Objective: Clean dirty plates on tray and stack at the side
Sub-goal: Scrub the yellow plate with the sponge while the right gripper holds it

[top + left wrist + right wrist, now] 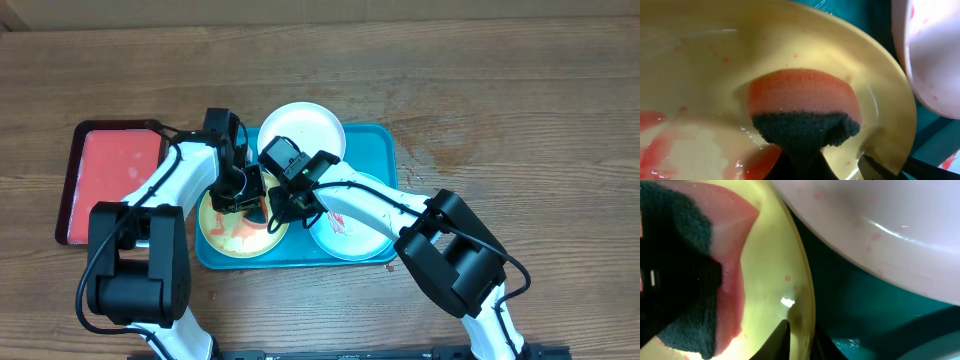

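The teal-blue tray (372, 140) holds three plates. The yellow-green plate (232, 232), smeared with red sauce, sits at its left. The white plate (305, 127) is at the back and the pale mint-teal plate (350, 232) at the right. My left gripper (245, 192) is shut on the dark sponge (802, 125), which presses into the yellow-green plate (715, 70). My right gripper (285, 205) is part open around that plate's right rim (802, 315), one finger inside and one outside. The sponge also shows in the right wrist view (677, 275). A pale plate (880, 225) lies beside it.
A red dark-rimmed tray (115, 170) lies left of the teal tray on the wooden table (500, 100). The two arms meet close together over the teal tray's left half.
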{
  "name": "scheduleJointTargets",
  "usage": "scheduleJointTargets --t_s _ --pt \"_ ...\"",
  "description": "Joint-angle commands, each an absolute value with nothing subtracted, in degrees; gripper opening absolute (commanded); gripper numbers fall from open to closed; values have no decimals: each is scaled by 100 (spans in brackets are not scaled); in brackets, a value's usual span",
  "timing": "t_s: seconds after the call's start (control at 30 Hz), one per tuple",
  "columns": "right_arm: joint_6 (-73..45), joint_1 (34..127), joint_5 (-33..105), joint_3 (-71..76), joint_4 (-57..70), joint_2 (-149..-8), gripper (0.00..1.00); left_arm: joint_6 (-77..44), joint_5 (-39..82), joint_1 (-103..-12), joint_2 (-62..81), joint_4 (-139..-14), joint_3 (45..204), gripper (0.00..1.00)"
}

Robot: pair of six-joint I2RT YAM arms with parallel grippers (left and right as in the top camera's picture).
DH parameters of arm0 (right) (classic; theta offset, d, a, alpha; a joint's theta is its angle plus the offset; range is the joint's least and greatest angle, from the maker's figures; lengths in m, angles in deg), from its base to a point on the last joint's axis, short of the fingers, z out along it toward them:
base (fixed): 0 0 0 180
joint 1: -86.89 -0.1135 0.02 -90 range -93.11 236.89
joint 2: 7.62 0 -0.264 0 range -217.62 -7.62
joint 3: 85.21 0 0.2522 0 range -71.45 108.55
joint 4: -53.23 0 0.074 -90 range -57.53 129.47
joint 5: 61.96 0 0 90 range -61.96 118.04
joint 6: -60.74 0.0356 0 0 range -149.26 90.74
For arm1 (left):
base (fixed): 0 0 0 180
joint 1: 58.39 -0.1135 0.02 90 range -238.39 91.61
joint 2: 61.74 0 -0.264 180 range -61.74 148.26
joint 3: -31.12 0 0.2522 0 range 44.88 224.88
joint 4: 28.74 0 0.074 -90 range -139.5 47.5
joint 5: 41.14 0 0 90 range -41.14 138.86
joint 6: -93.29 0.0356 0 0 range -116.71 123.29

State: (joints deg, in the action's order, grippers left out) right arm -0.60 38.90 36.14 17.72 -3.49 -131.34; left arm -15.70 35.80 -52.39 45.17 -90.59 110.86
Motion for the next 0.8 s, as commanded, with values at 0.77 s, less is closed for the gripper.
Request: scheduleJointTargets --t_s 0.77 --pt "-263 3901 3385 1853 -415 -13220 14 -1559 3322 -5512 4572 -10325 11475 4"
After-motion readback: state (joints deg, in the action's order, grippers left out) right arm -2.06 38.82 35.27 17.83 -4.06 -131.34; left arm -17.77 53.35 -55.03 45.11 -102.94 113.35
